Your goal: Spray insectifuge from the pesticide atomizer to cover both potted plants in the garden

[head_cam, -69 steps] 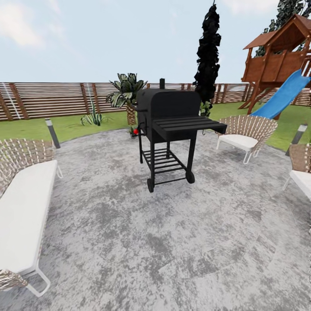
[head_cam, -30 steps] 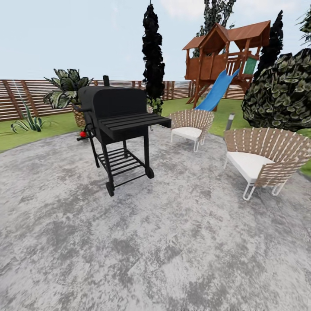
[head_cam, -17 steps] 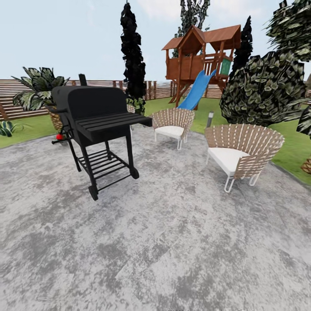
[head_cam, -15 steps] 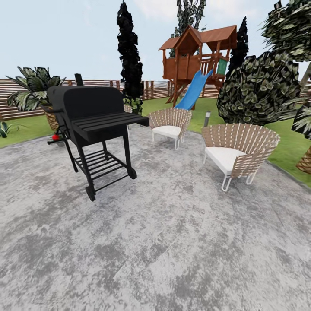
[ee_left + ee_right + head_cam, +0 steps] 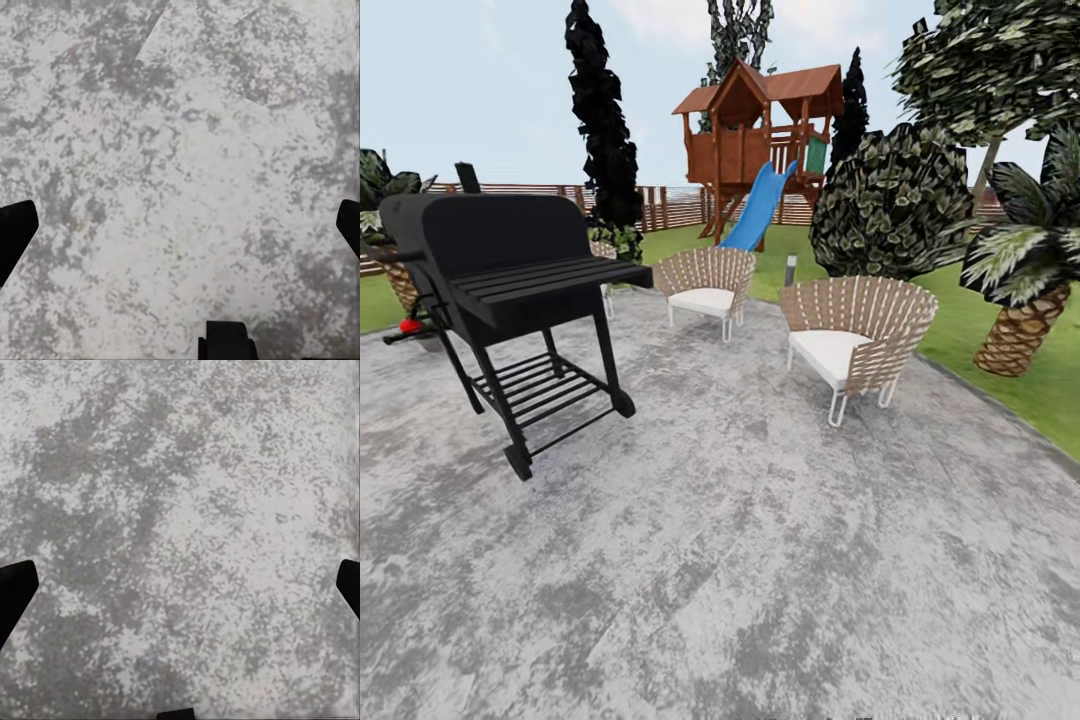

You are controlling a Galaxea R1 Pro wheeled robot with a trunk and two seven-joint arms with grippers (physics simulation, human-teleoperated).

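Note:
I am on the garden's grey mottled paving [image 5: 760, 560], with green lawn [image 5: 1000, 330] and the brown slat fence [image 5: 670, 205] beyond it. The pesticide atomizer and the two potted plants are out of view. In the left wrist view my left gripper [image 5: 180, 232] is open over bare paving, its dark fingertips [image 5: 15, 232] far apart with nothing between them. The right wrist view shows my right gripper [image 5: 180, 592] open over paving in the same way.
A black wheeled grill [image 5: 510, 290] stands at the left, with a red object [image 5: 410, 325] beside it. Two wicker chairs [image 5: 705, 285] [image 5: 855, 335] sit at the paving's far edge. Behind them are a wooden playhouse with a blue slide [image 5: 760, 205], a round bush [image 5: 890, 205] and a scaly-trunked palm [image 5: 1020, 330] at the right.
The whole head view has swung right as the camera turned. The grill and chairs slid left in the picture, the agave left the view, and a palm came in at the right.

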